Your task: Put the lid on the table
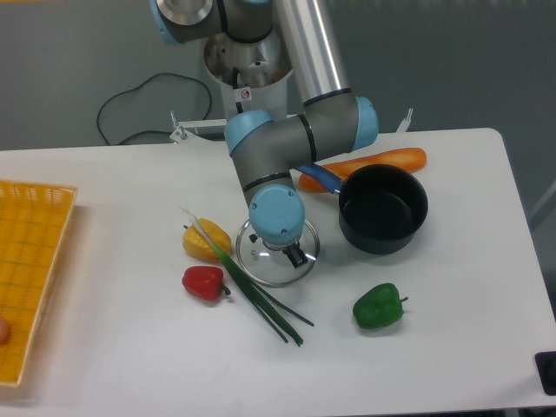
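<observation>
Glass lid (276, 261) sits low over the white tabletop (130, 347), directly under my wrist. From this camera I can't tell if its rim is touching the surface or just above it. Fingers (296, 254) are mostly hidden behind the blue wrist cap; only a dark tip shows, over the lid's right half. I can't tell how far apart they are or whether they're clamped on the knob, which is hidden as well.

Relative to the fingers:
- Black pot (383, 208) is up and to the right, near but apart from the lid, with its blue handle (318, 176) running toward the arm.
- Orange carrot (382, 161) lies behind the pot, further up and right.
- Green pepper (379, 306) is down and to the right, well clear of the lid.
- Spring onion (252, 288) runs diagonally just left of and below the fingers; its stalk passes right at the lid's left rim, and I can't tell if it touches.
- Yellow pepper (205, 241) is left, just beside the lid's edge, with the onion's pale end across it.
- Red pepper (203, 282) is lower left, touching the onion stalk.
- Yellow mesh tray (30, 269) is far left, at the tabletop edge, well apart from everything else.
</observation>
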